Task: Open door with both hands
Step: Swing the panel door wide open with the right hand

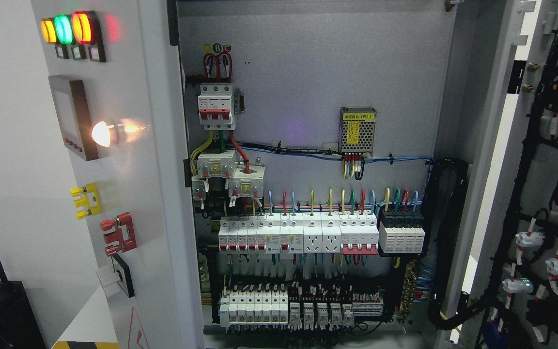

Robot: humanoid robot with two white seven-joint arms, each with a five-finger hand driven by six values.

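Neither hand is seen in the head view, so the state of the fingers cannot be told. The right door [540, 194] is swung wide open at the right edge, its wired inner face shown. The left door [114, 194] is also open, bearing lit indicator lamps [68, 29]. Inside the cabinet [308, 72], rows of breakers [298, 235] and a power supply [357, 131] are mounted.
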